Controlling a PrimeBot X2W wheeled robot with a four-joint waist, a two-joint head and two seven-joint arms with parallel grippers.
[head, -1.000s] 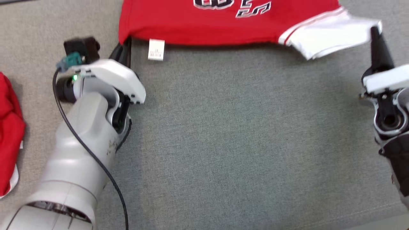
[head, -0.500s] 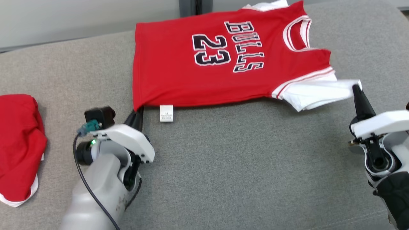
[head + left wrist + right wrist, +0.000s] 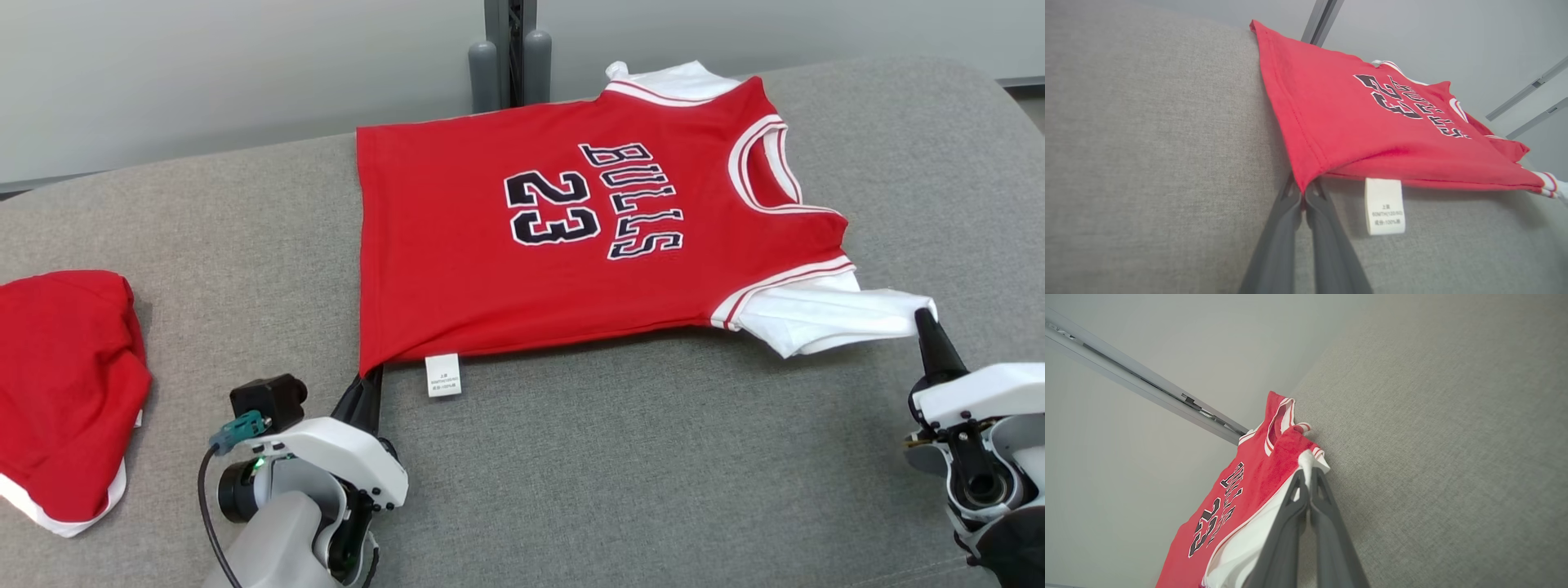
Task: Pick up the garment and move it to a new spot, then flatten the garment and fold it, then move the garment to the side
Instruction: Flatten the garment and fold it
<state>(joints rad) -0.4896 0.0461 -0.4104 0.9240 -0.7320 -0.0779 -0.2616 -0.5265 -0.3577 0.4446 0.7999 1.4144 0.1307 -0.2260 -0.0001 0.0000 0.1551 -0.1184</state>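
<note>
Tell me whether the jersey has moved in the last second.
Yes. Against the red heap, the jersey has come nearer the robot, though the camera moved too.

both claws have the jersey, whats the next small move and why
Probably lower both claws together, keeping the near edge taut. The left claw pinches the jersey at its hem corner, the right claw its white sleeve, and that edge hangs lifted off the grey cushion.
</note>
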